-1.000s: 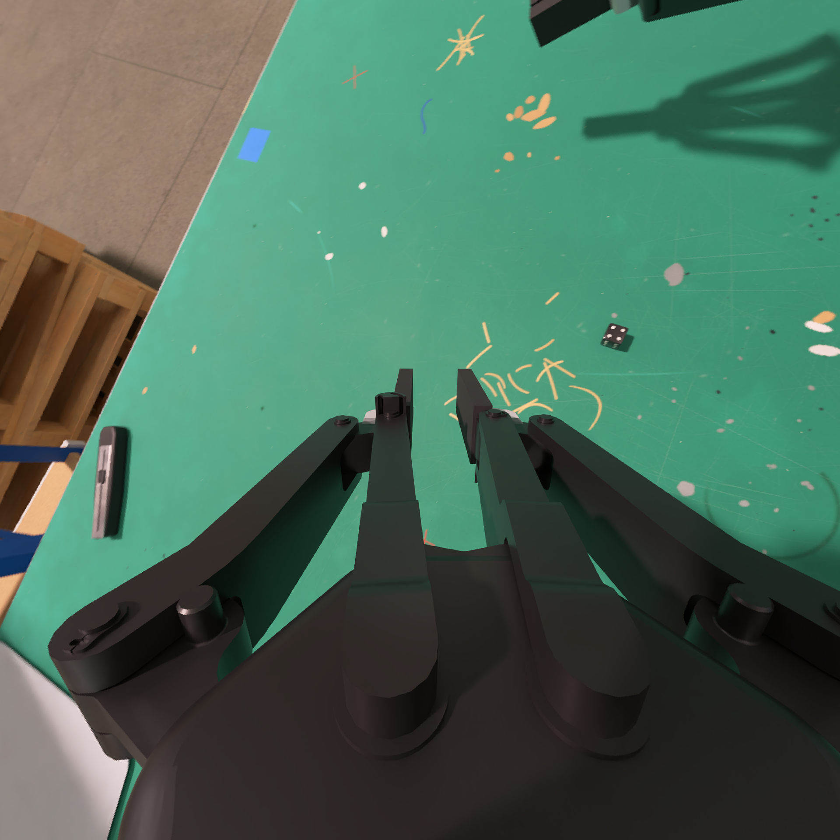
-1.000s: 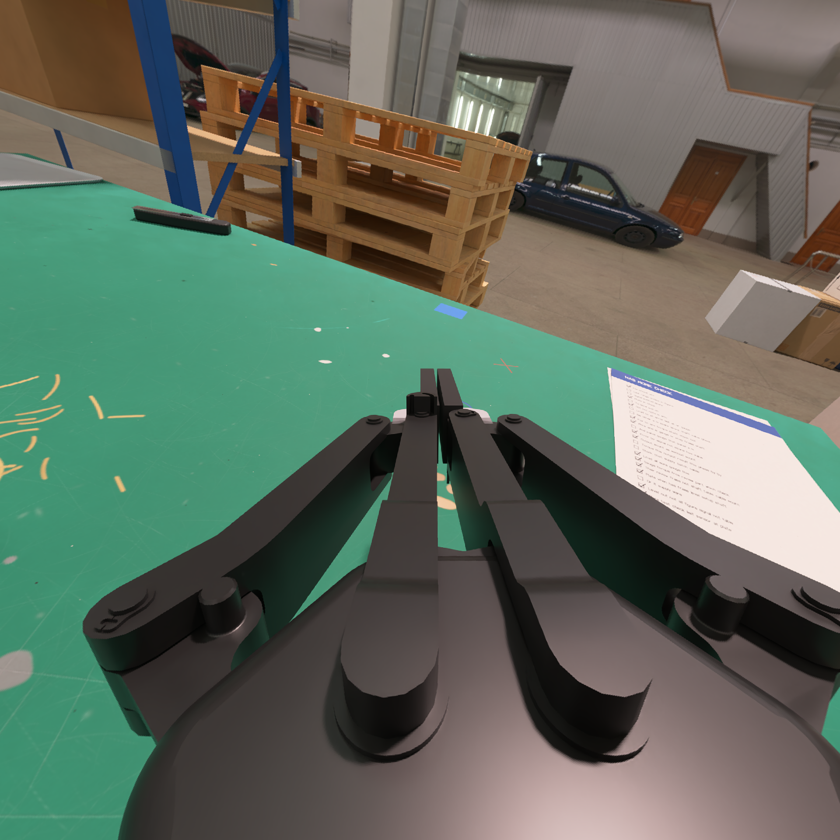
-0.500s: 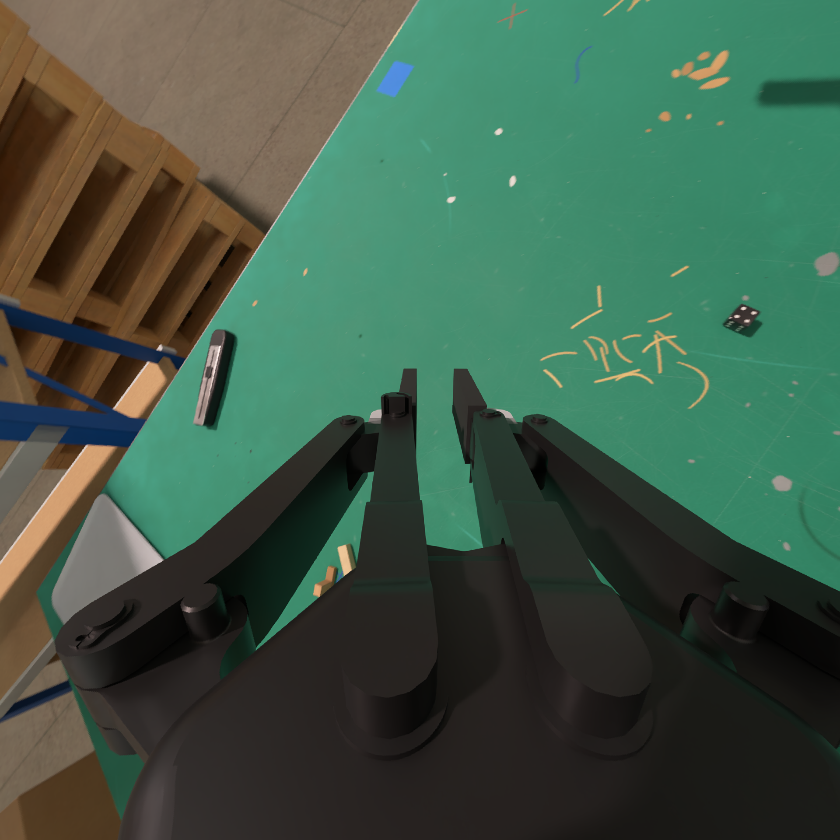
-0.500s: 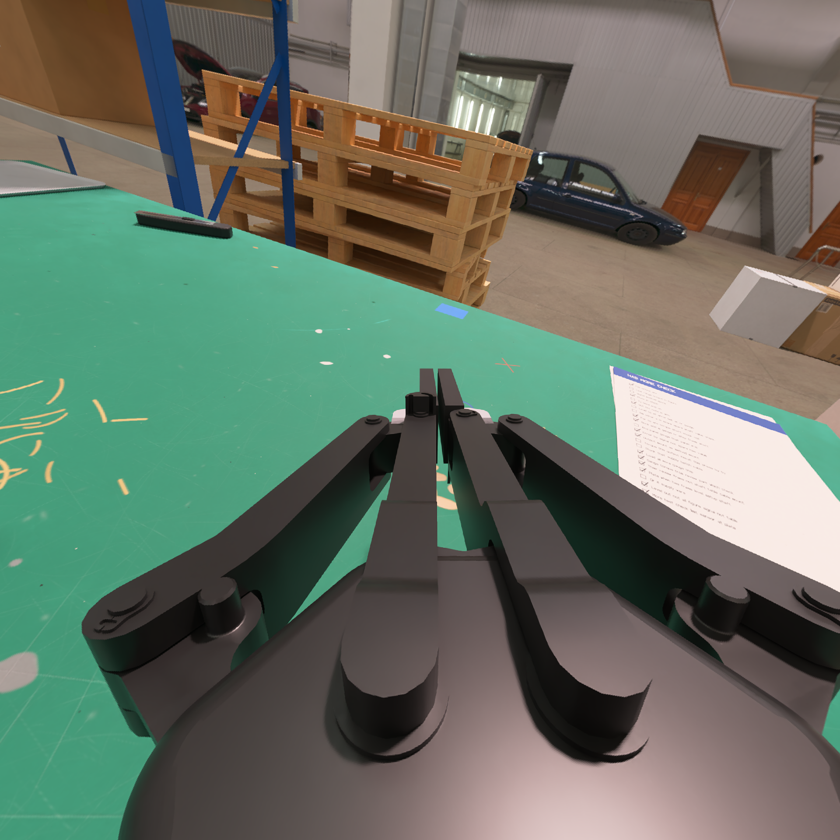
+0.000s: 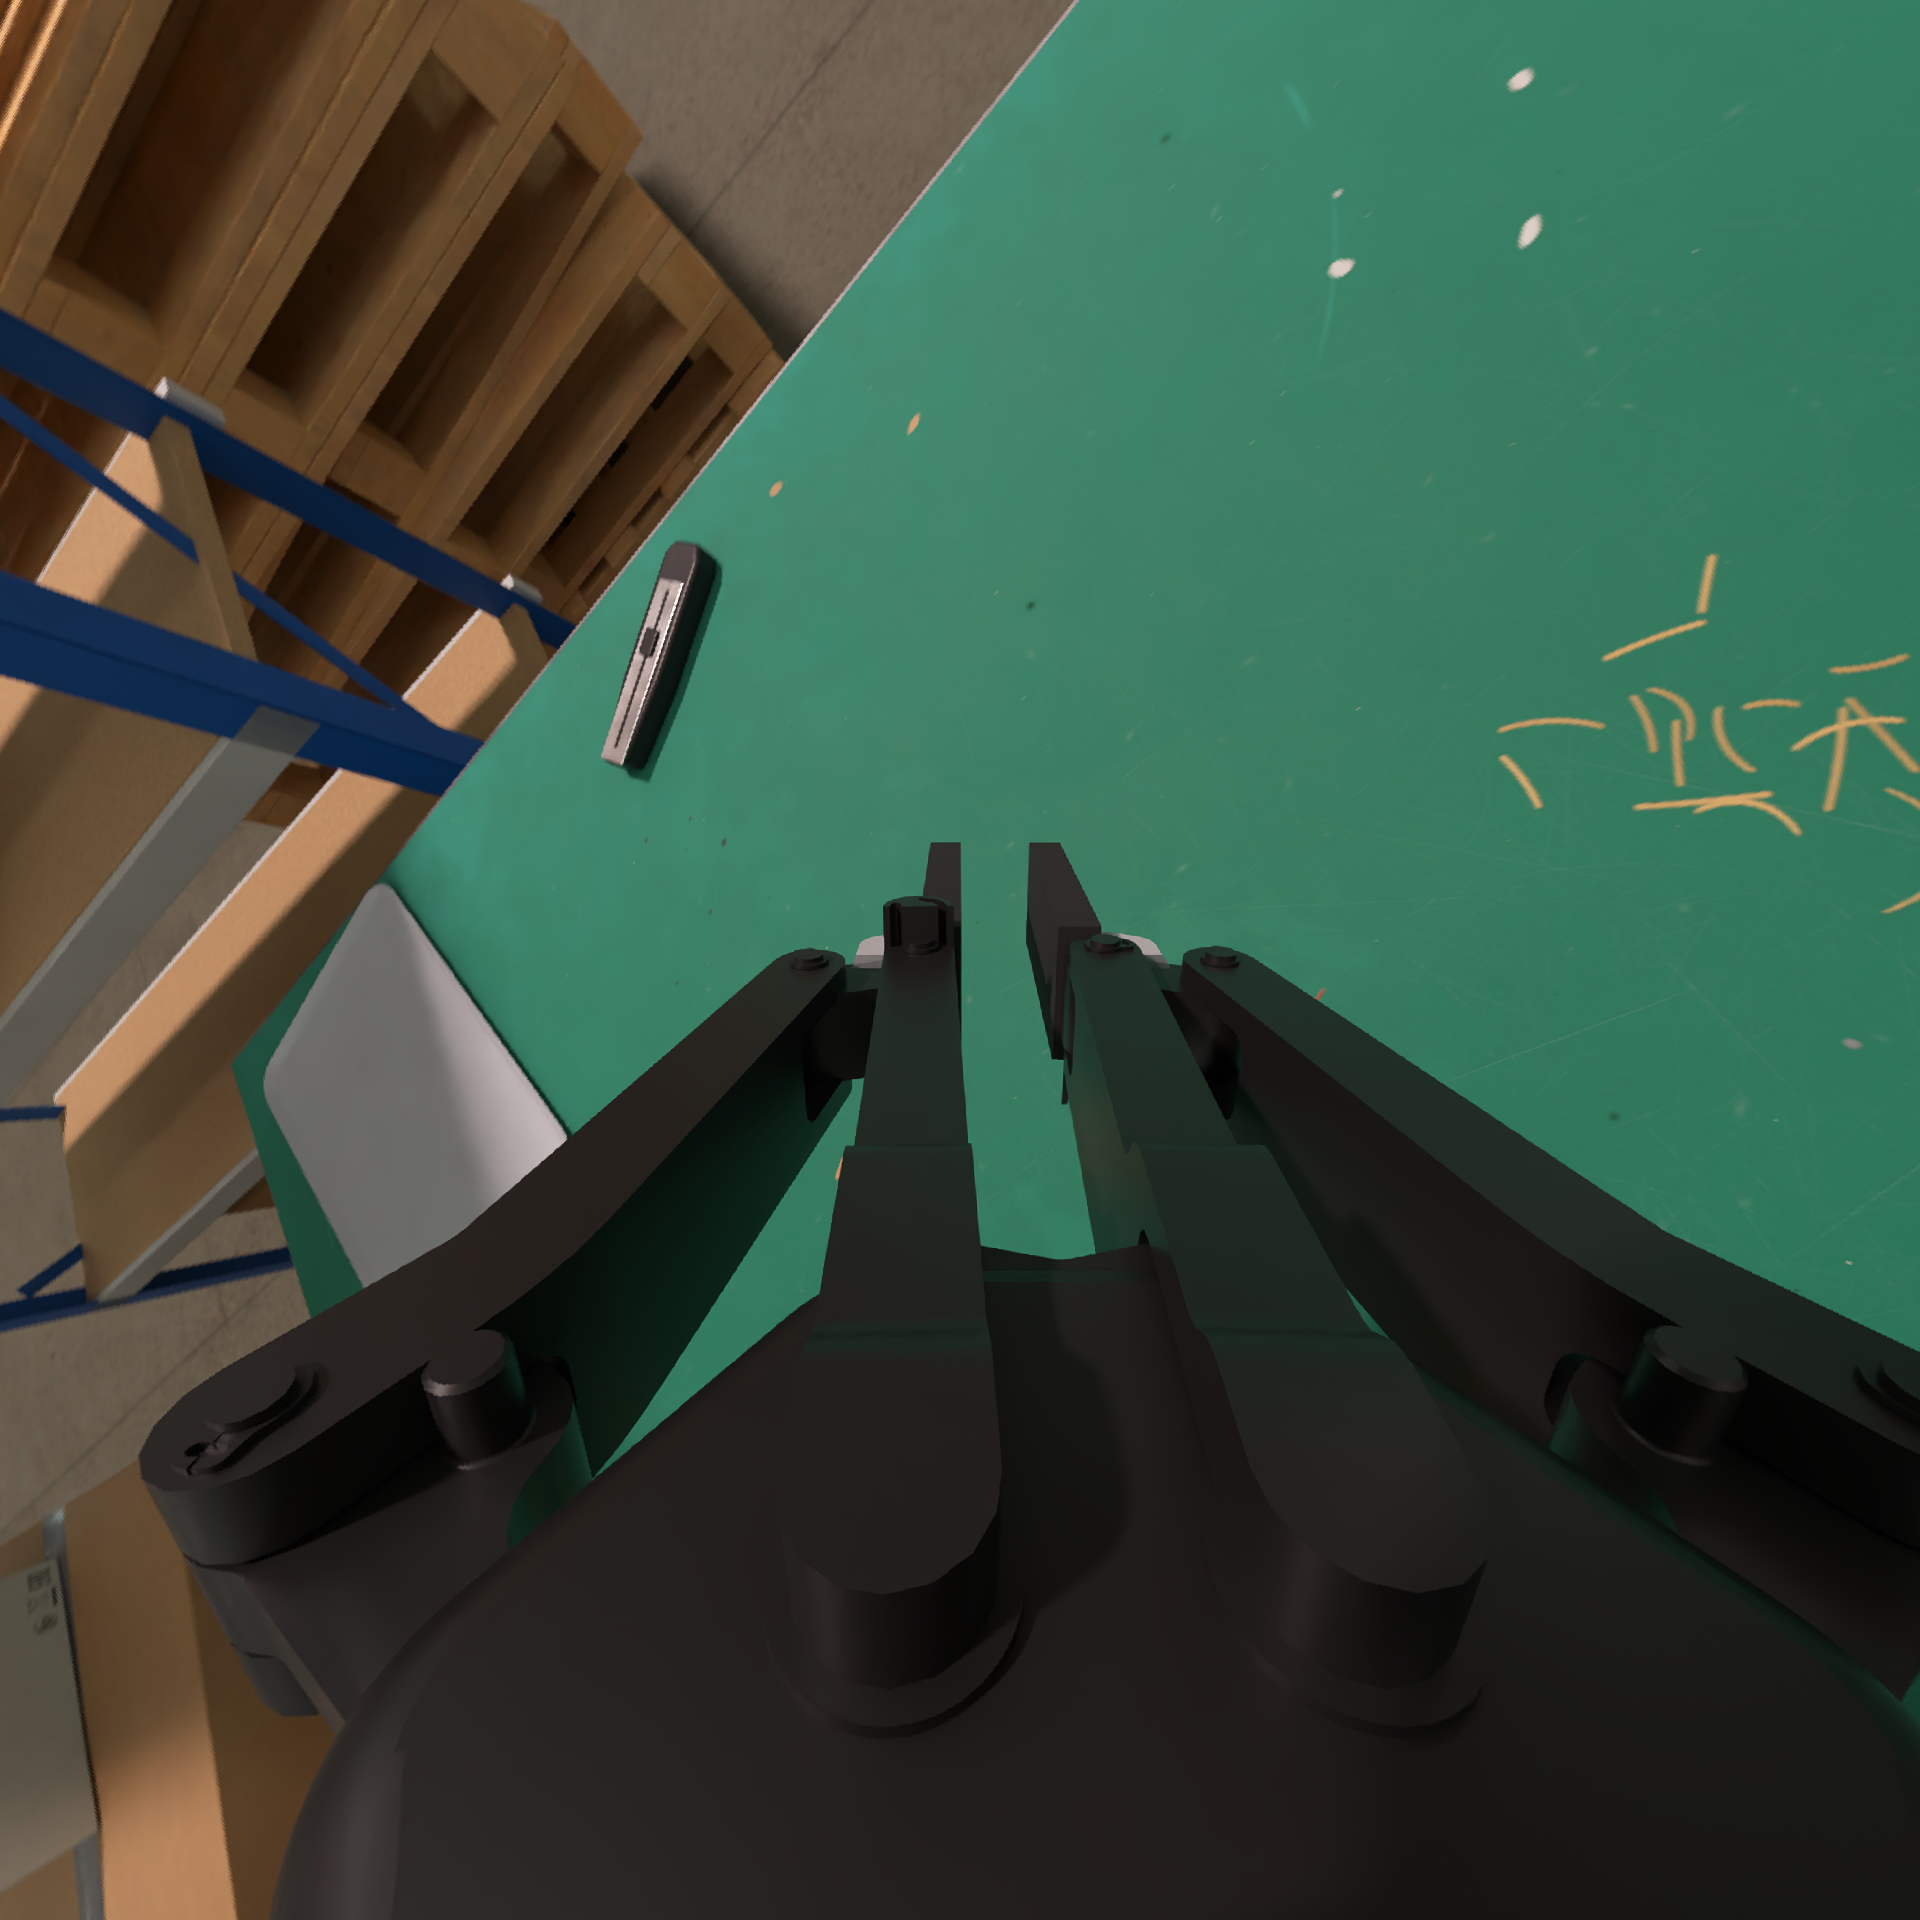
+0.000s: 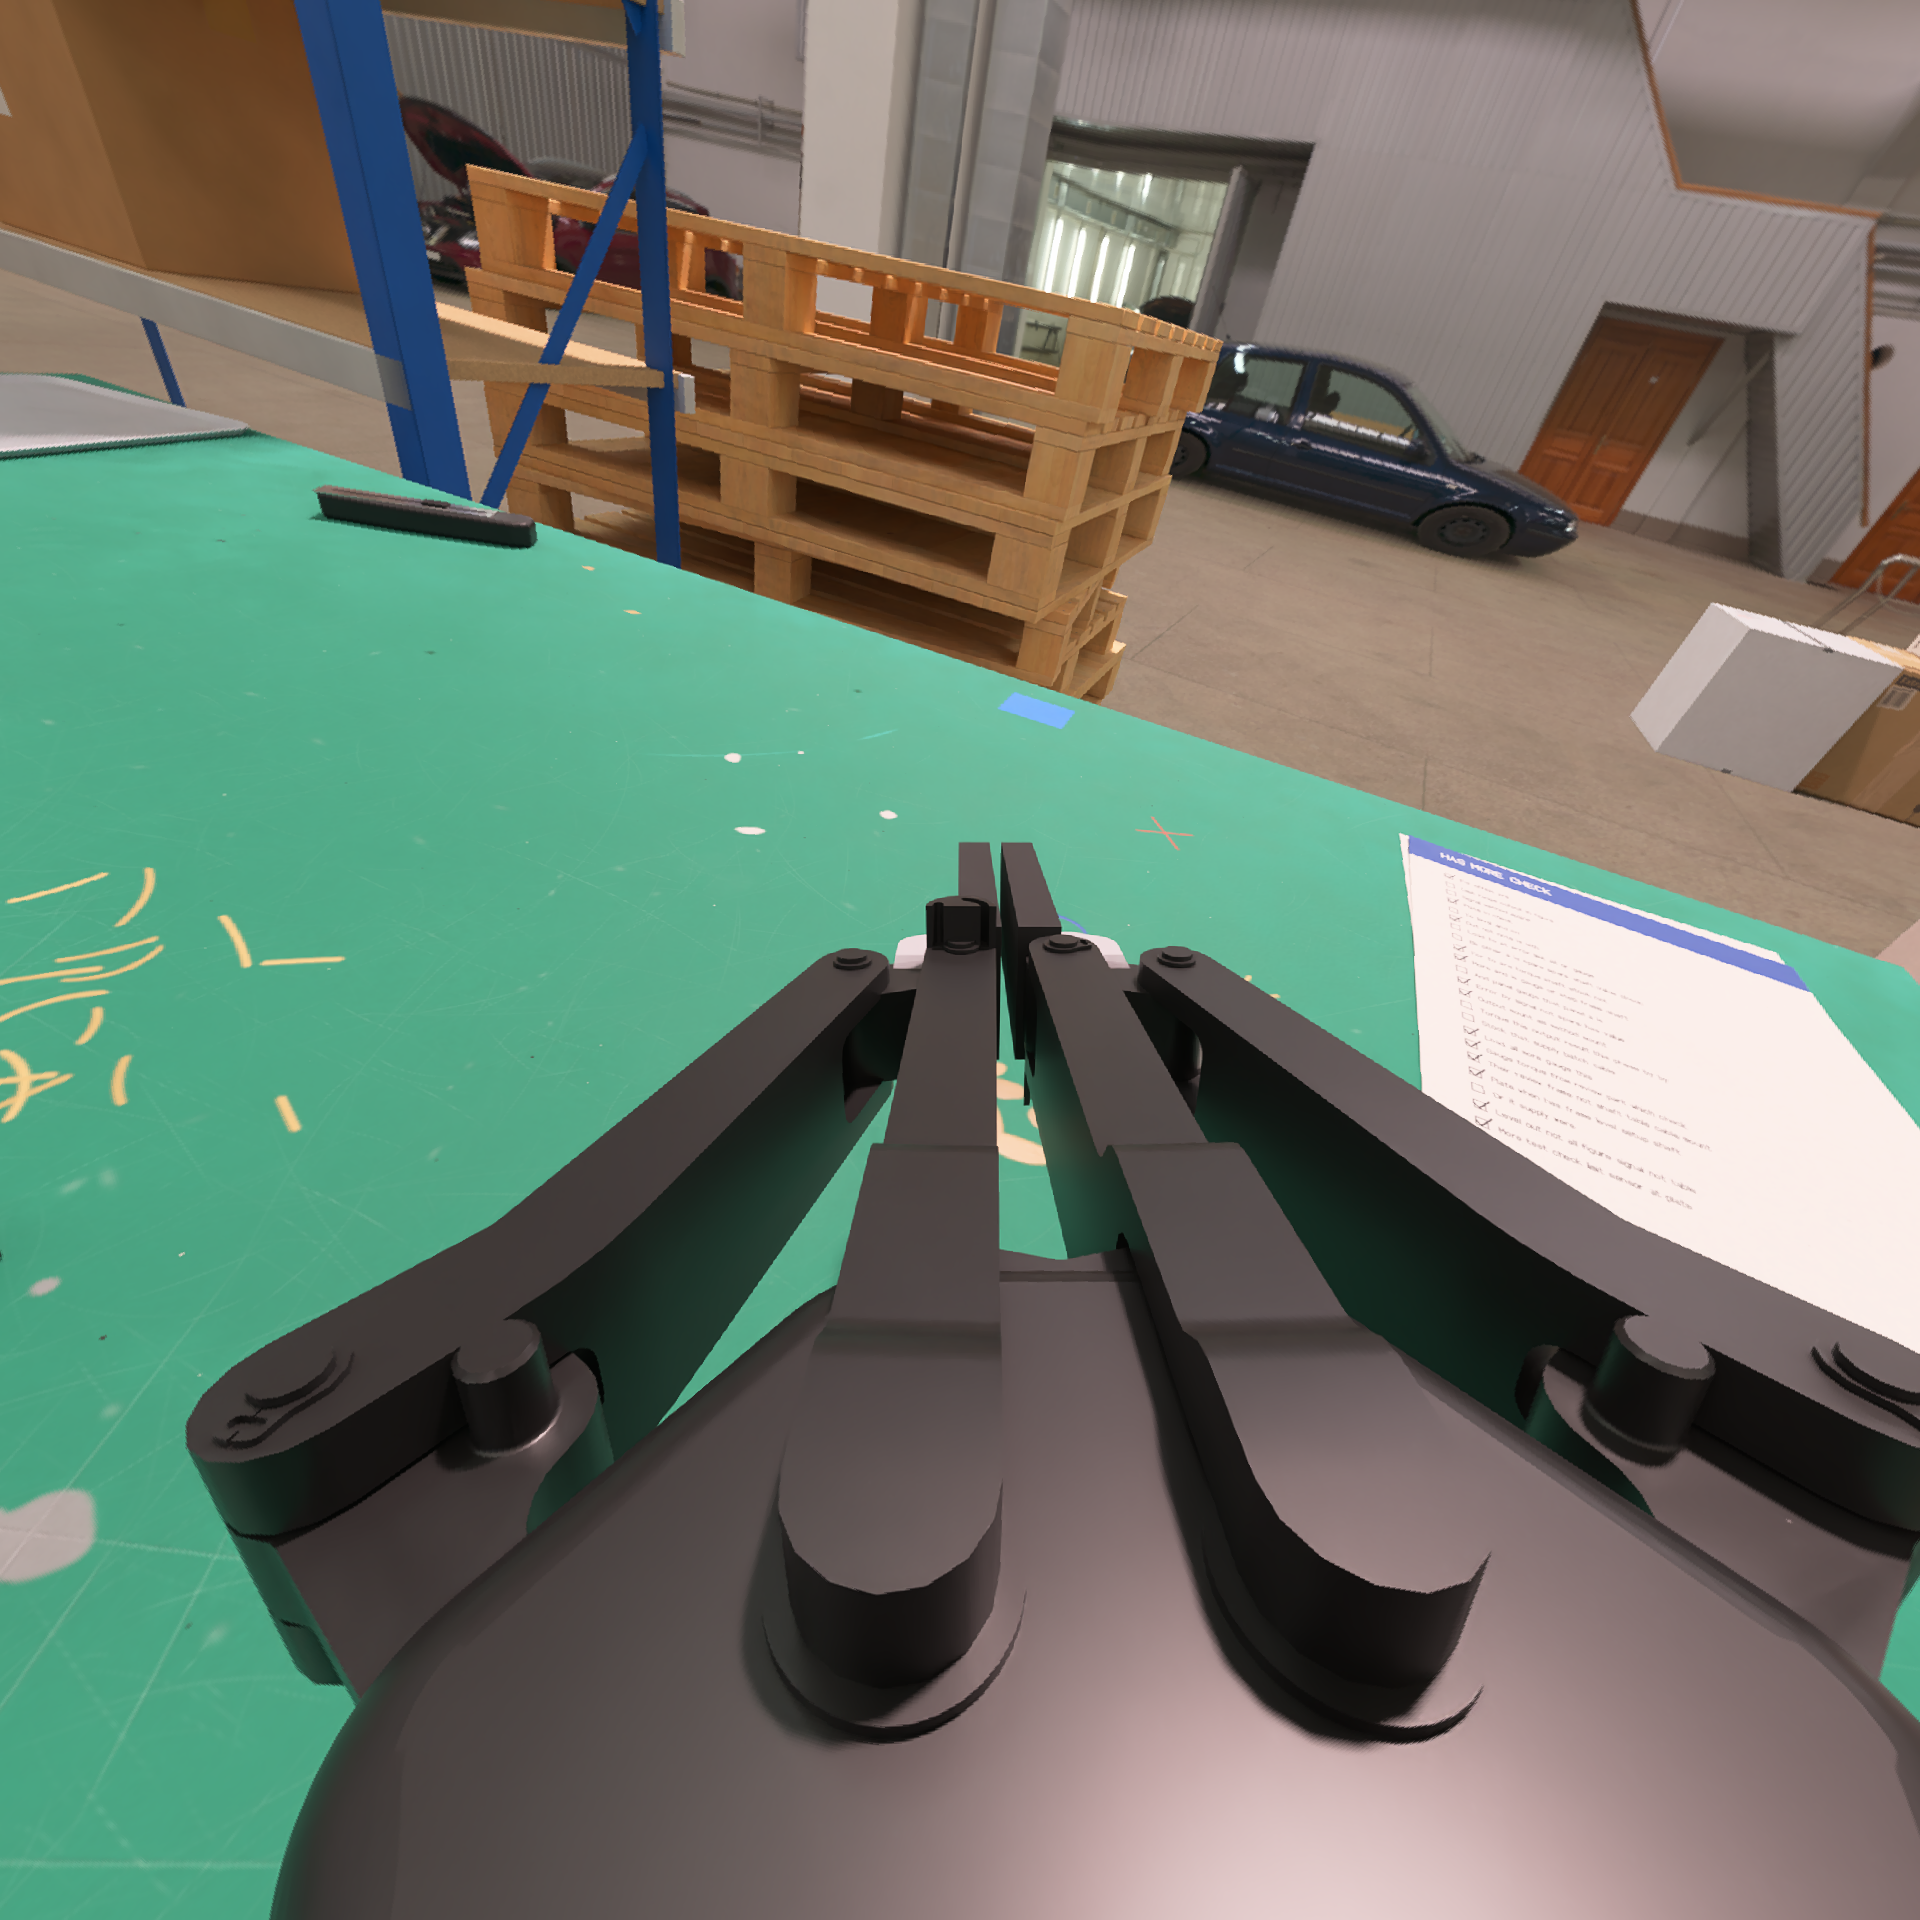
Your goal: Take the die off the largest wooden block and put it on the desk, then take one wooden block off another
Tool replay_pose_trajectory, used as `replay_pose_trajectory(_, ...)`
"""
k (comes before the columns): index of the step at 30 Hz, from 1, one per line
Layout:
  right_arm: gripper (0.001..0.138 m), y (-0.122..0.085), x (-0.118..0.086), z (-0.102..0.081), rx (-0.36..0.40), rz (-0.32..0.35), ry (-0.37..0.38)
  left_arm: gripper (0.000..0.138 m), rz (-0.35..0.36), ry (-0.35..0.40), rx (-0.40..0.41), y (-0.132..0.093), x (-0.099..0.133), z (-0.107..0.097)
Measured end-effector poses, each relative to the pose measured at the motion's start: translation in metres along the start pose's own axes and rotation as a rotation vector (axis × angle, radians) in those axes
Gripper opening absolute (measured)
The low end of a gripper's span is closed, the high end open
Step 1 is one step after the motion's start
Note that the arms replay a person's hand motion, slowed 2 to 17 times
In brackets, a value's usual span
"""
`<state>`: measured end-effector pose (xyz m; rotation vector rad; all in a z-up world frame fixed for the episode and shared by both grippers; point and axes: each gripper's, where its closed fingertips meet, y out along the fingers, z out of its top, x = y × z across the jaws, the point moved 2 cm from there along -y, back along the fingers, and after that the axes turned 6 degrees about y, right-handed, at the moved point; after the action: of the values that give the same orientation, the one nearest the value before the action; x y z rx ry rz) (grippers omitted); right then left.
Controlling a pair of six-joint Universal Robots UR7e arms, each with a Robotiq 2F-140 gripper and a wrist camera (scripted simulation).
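Note:
No die and no wooden block shows in either view. My left gripper (image 5: 992, 862) hangs over the green desk mat (image 5: 1247, 468). Its fingers stand a narrow gap apart with nothing between them. My right gripper (image 6: 1000, 868) is shut and empty, low over the same mat (image 6: 468, 790) and pointing toward the desk's far edge. Orange scribble marks (image 5: 1704, 727) lie to the right of my left gripper.
A grey utility knife (image 5: 660, 655) lies near the desk's left edge and shows in the right wrist view too (image 6: 426, 516). A white sheet (image 5: 395, 1091) sits at the desk corner. A printed paper (image 6: 1662, 1060) lies right of my right gripper. Wooden pallets (image 6: 831, 447) and a blue rack (image 5: 208, 675) stand beyond the edge.
My left wrist view has swung left: the die has slid out of view on the right, and the knife and desk edge have come toward the middle. The right gripper has barely moved.

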<state>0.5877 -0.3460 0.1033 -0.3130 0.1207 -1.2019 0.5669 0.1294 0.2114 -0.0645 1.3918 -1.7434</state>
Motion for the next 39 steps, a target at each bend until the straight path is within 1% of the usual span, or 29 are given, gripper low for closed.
replay_pose_trajectory(7, 0.003, 0.000, 0.000, 0.000, -0.001, 0.001, 0.000, 0.017, 0.006, -0.066, -0.076, 0.010, -0.021, -0.024)
replay_pose_trajectory(15, 0.003, 0.001, -0.001, -0.001, -0.001, 0.001, -0.004, 0.017, -0.016, -0.143, -0.157, 0.026, -0.037, -0.049)
replay_pose_trajectory(28, 0.003, 0.001, -0.001, -0.002, -0.001, 0.001, -0.013, 0.019, -0.074, -0.222, -0.290, 0.057, -0.050, -0.087)
replay_pose_trajectory(39, 0.003, 0.001, -0.002, -0.003, -0.003, 0.001, -0.019, 0.021, -0.122, -0.266, -0.379, 0.080, -0.054, -0.113)
